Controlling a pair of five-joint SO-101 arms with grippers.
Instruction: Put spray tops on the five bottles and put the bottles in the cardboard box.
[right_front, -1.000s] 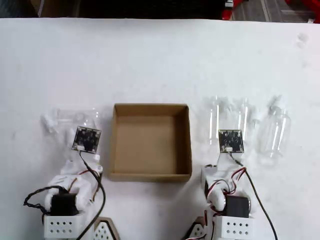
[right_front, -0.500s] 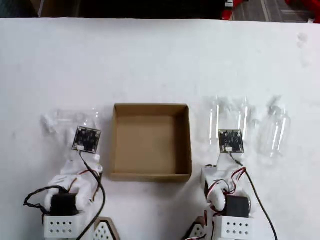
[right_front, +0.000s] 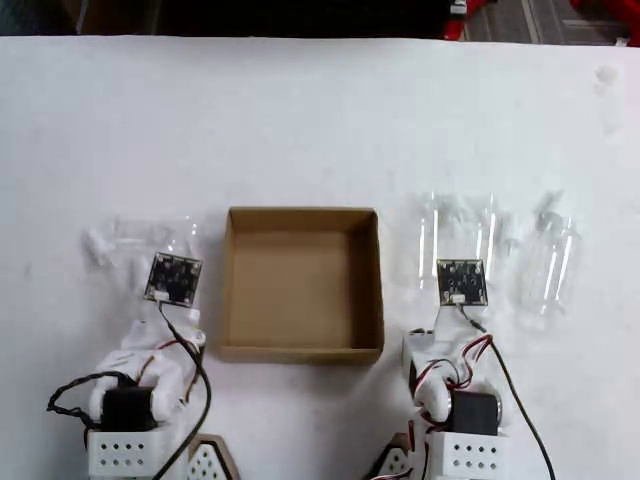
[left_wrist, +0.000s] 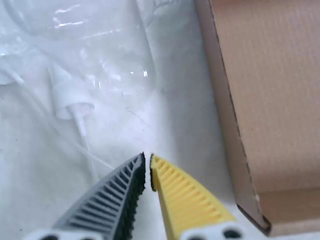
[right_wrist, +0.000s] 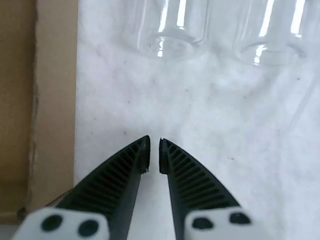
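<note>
Looks like square one: empty cardboard box mid-desk, clear bottles at its 3 o'clock, spray top at 9 o'clock, left end effector and right end effector pinched almost shut on nothing, so gotta open and grab a top.

Brown cardboard box sitting open side up at table's middle. Three clear plastic bottles lying lengthwise to its right: nearest bottle close to box wall, middle bottle just beside it, outer bottle lying slightly apart, farther right. Bases of nearest and middle bottles pointing toward near table edge. Bottle cluster lying bunched left of box, count unclear. White spray top lying loose against cluster, thin dip tube trailing across table.
</note>
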